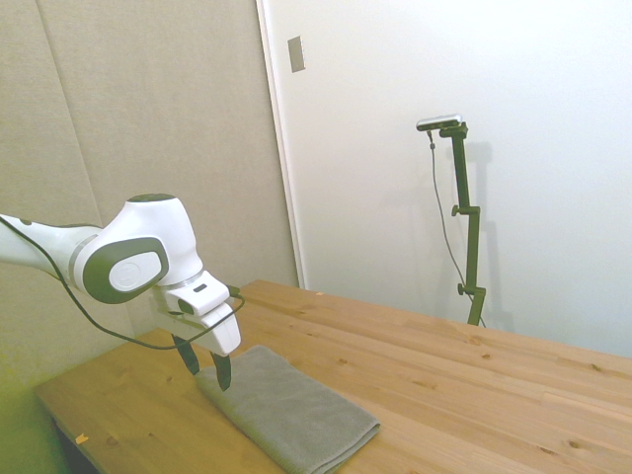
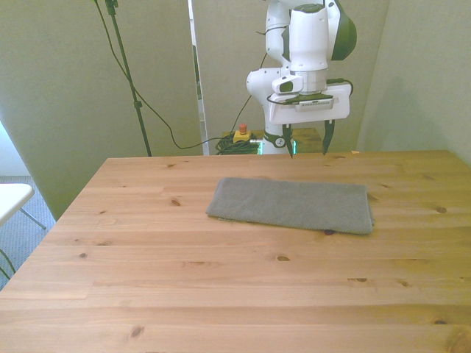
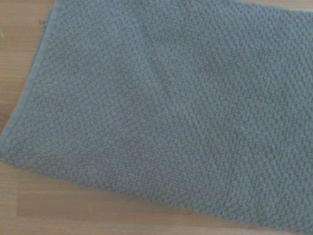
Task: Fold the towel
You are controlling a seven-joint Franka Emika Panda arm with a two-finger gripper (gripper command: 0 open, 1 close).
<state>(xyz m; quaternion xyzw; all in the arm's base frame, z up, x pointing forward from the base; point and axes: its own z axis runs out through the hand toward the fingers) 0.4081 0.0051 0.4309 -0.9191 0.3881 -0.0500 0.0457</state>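
Spread apart and gripping nothing, the two dark fingers of your gripper point straight down with clear air under their tips; you can see the gap between them plainly in the front view, where they hang in the upper middle of the frame, above and behind the towel's far edge.

Your towel lies flat on the wooden table, a gray rectangle, thick and layered, its long side running across the front view from centre to centre-right; its edges look fairly straight, with one short end near the frame's middle and the other toward the right. In the side view the towel sits at lower centre, running diagonally toward the bottom of the frame, and the gripper hangs at its upper-left end, the fingertips just above the cloth or the wood beside it; you cannot tell from there whether they touch. The wrist view is almost filled by the towel, its nubbly terry weave clear, with a hemmed edge and strips of bare table beside it.

Behind the table in the front view, cables and a small yellow box with a red button lie on the robot's wooden stand.
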